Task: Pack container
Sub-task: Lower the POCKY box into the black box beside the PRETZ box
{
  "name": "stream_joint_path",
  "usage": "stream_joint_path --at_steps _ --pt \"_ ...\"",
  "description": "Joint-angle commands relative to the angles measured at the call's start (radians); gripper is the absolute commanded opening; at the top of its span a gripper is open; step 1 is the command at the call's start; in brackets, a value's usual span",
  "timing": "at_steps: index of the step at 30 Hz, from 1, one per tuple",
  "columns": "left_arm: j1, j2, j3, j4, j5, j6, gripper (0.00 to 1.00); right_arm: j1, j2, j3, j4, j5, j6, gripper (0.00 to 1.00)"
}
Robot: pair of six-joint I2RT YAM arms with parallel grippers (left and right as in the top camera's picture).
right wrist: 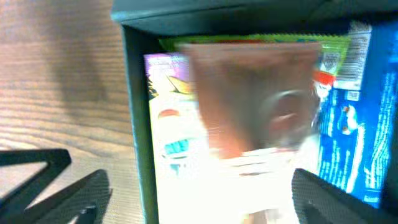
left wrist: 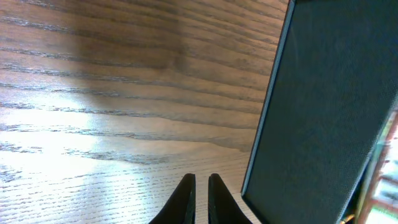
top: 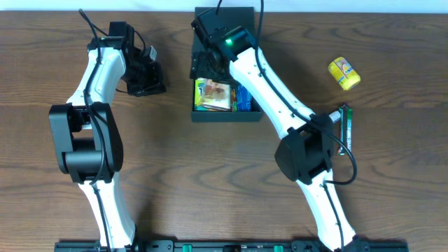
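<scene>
The container is a dark, shallow box at the table's top centre, with its flap lid open behind it. Inside lie colourful snack packets and a blue packet. My right gripper hovers over the box's left part. In the blurred right wrist view it is wide open and empty. One finger is outside the box wall and the other is over the packets. My left gripper rests left of the box, shut and empty, beside the dark box side.
A yellow snack packet lies on the wooden table at the right. A thin green packet lies below it, next to the right arm's elbow joint. Both arms reach in from the front edge.
</scene>
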Motion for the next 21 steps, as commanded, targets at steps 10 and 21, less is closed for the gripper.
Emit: stream_joint_path --at_steps 10,21 --pt "0.002 0.014 -0.005 -0.006 -0.007 0.018 0.1 -0.077 -0.017 0.138 -0.053 0.097 -0.17 0.87" --pt "0.0 0.014 -0.005 -0.005 -0.007 0.018 0.11 -0.214 -0.016 0.018 -0.11 -0.037 -0.23 0.12"
